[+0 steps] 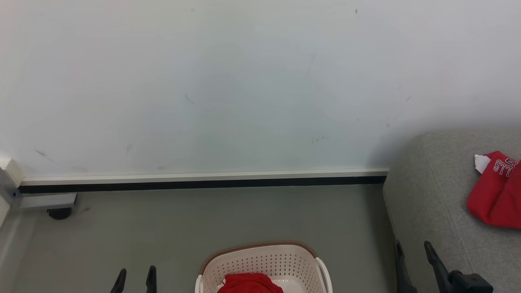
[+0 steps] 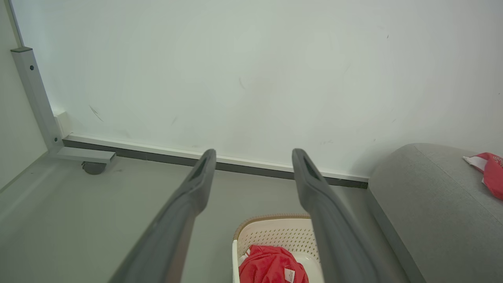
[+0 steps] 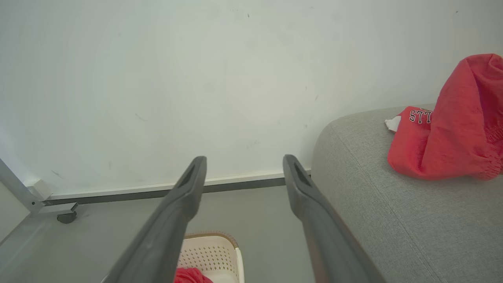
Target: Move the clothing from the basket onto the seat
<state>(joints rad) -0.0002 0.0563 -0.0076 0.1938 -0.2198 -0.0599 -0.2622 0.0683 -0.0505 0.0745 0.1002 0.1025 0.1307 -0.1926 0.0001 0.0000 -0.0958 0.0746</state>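
Head view looks down past a pale wall [image 1: 228, 89] and its dark skirting strip [image 1: 203, 184] to the grey floor [image 1: 228, 219]. The basket [image 1: 260, 262] stands at the bottom edge, between the two arms. A red garment [image 1: 248, 283] lies bunched inside it, toward its left side. The left jaws stand at the lower left over bare floor, apart from the basket. Their two dark fingers [image 1: 151, 278] are spread with nothing between them. The right jaws rise at the lower right in front of the rounded edge of the seat [image 1: 431, 195], likewise spread and empty. On the seat cushion lies a second red garment [image 1: 494, 195], heaped, with a white collar part and white lettering that reads upside down from here.

The left wrist view adds what the head view cuts off at its bottom edge. It shows more of the basket's inside, a small white label [image 2: 289, 275] on the garment there, and bare cream bottom to the right of it. It also takes in an upright grey metal post [image 2: 33, 98] in the corner, its foot resting on a dark caster [image 2: 92, 168].

The right wrist view gives the fuller look at the seat, with its coarse weave and a seam running across the cushion. There the heaped garment rises into a tall fold, with its gathered hem resting on the fabric. The basket sits low between that arm's spread fingers, beside the seat's front edge but not touching it.
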